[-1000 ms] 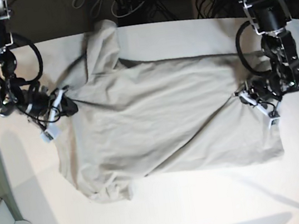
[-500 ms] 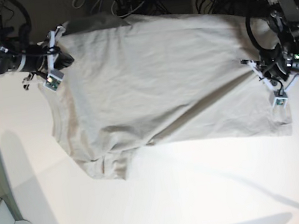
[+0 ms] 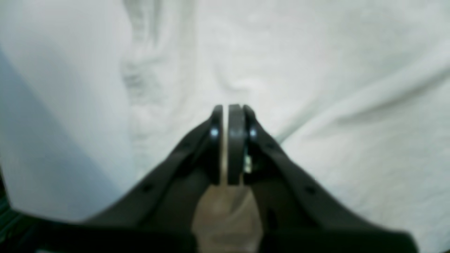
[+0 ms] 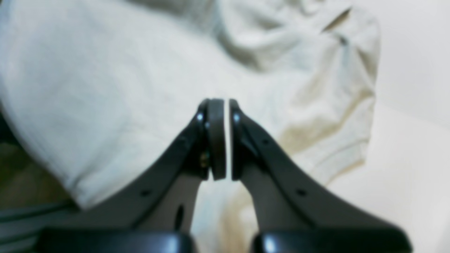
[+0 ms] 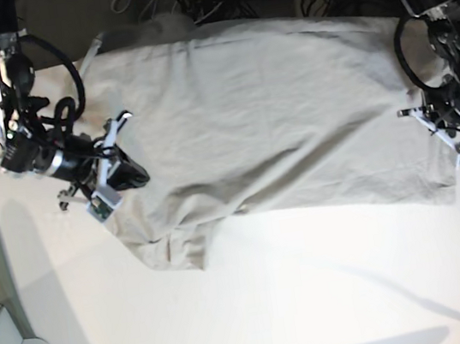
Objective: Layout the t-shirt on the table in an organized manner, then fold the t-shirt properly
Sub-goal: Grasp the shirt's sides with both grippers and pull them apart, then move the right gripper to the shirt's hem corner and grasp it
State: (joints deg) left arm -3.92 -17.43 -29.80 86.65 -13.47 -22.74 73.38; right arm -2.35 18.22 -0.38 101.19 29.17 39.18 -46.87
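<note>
Operator: Grey-beige cotton fabric covers most of the far half of the table (image 5: pixel 318 297). Confirm garment position.

Technician: Confirmed. The t-shirt (image 5: pixel 274 122) lies spread widthwise across the white tabletop in the base view. Its far edge reaches the far table edge near the dark cabling. The near edge runs roughly straight, with a bunched flap hanging toward the camera at the view's lower left. Diagonal creases cross the cloth from the view's right side toward the centre.

Operator: Status of the right gripper (image 5: pixel 131 174)?

Technician: It sits at the cloth's edge on the left side of the base view. In the right wrist view, the right gripper (image 4: pixel 220 138) has its jaws pressed nearly together, with only a thin bright slit between the pads. Cloth lies directly beneath and behind them; whether a fold is pinched there cannot be told.

Operator: And the left gripper (image 5: pixel 459 138)?

Technician: It sits at the cloth's edge on the right side of the base view. In the left wrist view, the left gripper (image 3: pixel 228 144) has its jaws closed, and a strip of beige fabric shows between the arms just behind the pads. The view is blurred.
</note>
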